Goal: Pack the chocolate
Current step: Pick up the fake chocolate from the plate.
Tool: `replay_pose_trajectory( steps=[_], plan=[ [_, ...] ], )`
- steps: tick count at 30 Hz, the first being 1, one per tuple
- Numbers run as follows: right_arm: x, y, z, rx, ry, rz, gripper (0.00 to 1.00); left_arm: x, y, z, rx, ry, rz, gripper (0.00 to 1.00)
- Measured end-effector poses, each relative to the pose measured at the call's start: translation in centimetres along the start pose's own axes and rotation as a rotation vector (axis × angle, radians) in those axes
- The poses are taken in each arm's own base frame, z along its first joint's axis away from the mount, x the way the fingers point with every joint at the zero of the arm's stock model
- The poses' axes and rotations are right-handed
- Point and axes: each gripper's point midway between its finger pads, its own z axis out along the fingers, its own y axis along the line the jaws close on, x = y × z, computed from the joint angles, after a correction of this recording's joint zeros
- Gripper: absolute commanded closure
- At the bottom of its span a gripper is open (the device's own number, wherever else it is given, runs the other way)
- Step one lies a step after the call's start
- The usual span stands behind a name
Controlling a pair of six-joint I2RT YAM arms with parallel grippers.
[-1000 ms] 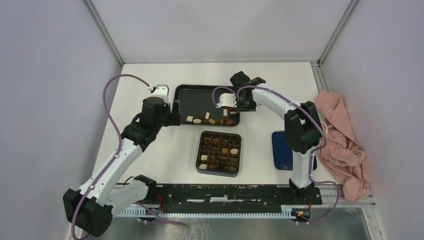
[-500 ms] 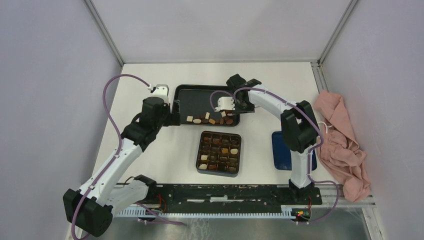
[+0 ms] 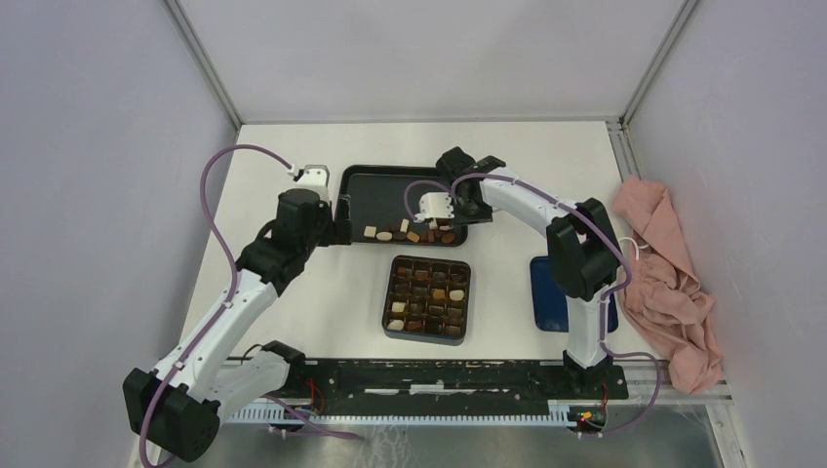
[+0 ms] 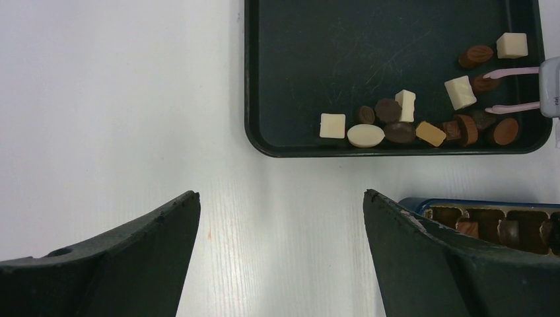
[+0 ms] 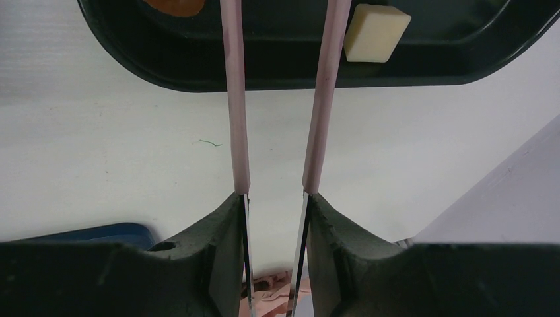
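The chocolate (image 3: 410, 234) lies loose along the near edge of a black tray (image 3: 343, 190), in brown and cream pieces (image 4: 396, 125). More pieces fill the dark compartment box (image 3: 427, 297) in front of it. My right gripper (image 3: 456, 210) is shut on pink tweezers (image 4: 512, 71), whose arms (image 5: 234, 99) reach into the tray's right end. The tweezer tips stand apart, with a brown piece (image 4: 485, 84) between them. A cream square (image 5: 373, 33) lies just behind the tweezers. My left gripper (image 4: 280, 195) hangs open over bare table, in front of the tray's left corner.
A blue lid (image 3: 551, 292) lies right of the box, and a crumpled pink cloth (image 3: 668, 273) sits at the table's right edge. The box's far left corner shows beside my left gripper's right finger.
My right gripper has carried the tweezers a little left and nearer, deeper over the chocolates in the tray. The left arm has not moved.
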Motion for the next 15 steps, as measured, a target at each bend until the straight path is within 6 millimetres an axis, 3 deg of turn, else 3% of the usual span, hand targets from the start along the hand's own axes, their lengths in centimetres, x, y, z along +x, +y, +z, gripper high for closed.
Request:
replay_pose_trajectory(
  steps=[15],
  plan=[
    [1.3, -0.8, 0.0, 0.009, 0.009, 0.035, 0.60, 0.0, 0.0, 0.0, -0.001, 0.000, -0.001, 0.03]
  ],
)
